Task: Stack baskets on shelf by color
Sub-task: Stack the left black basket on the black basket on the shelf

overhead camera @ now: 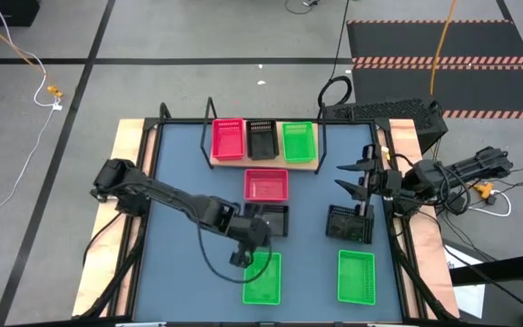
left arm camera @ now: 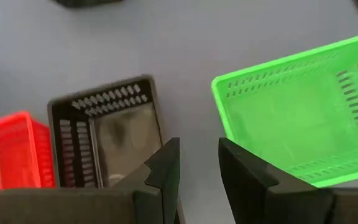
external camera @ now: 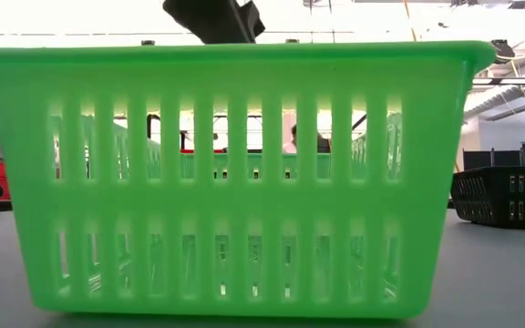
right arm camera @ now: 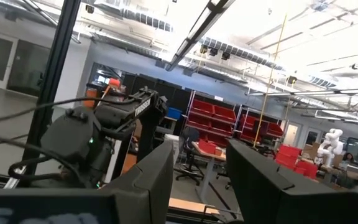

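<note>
The light-wood shelf at the table's far side carries a red basket, a black basket and a green basket side by side. On the tabletop stand a red basket, a black basket, another black basket and two green baskets. My left gripper is open and hovers over bare table between the black basket and a green basket, touching neither. My right gripper is open, raised near the table's right side.
In the low view a green basket fills most of the picture, with a black basket off to one side. The black frame rails run along the table's edges. A person sits in the room beyond.
</note>
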Controlling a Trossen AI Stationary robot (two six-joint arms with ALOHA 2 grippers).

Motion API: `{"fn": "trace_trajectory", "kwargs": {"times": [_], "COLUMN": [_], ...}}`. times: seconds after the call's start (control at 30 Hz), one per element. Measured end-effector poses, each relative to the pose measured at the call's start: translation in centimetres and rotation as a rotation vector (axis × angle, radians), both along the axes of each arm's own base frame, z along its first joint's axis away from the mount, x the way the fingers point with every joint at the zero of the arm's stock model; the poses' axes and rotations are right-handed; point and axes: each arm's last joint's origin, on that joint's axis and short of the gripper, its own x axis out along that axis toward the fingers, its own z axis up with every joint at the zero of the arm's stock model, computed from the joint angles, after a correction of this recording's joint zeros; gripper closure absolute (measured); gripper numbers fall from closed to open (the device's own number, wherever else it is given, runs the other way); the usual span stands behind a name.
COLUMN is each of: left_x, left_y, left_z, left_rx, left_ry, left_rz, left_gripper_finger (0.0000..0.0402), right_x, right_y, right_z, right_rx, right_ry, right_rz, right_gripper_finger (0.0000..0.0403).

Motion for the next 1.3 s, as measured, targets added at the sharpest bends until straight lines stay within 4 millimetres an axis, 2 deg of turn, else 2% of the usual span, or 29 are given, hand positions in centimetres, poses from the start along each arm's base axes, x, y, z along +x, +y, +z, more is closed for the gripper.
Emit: {"fn": "trace_trajectory", "kwargs": {"times": [0.33, 0.43, 0.7, 0.87, 0.97, 1.07, 1.2, 1.3], "left_x": [-0.1, -0.1, 0.0, 0.2, 0.3, 0.6, 1.0, 1.2], "left_y": [-0.4, -0.5, -0.3, -1.1, -2.1, -2.7, -2.4, -1.8], "left_z": [0.0, 0.1, 0.1, 0.4, 0.8, 1.2, 1.5, 1.5], "left_rx": [0.128, 0.121, -0.008, -0.131, -0.173, -0.142, -0.088, -0.105], "left_ry": [-0.026, -0.032, -0.009, -0.036, -0.085, -0.162, -0.218, -0.212], "left_rz": [-0.255, -0.236, -0.030, 0.083, 0.057, -0.035, -0.101, -0.065], "left_gripper_finger": [0.0289, 0.0289, 0.0289, 0.0289, 0.0289, 0.0289, 0.0289, 0.0289], "right_x": [0.0, 0.0, -0.1, -0.2, -0.2, -0.2, -0.2, -0.3], "right_y": [0.0, 0.0, 0.0, -0.1, -0.1, -0.1, -0.3, -0.5], "right_z": [0.0, 0.0, 0.3, 0.5, 0.4, 0.4, 0.4, 0.4], "right_rx": [-0.002, -0.008, -0.007, -0.032, -0.066, -0.116, -0.154, -0.173], "right_ry": [0.002, 0.002, -0.030, -0.046, -0.036, -0.032, -0.014, 0.003], "right_rz": [0.000, -0.003, -0.007, -0.020, -0.031, -0.050, -0.134, -0.227], "right_gripper_finger": [0.0261, 0.0261, 0.0261, 0.0261, 0.0261, 0.0261, 0.0261, 0.0261]}}
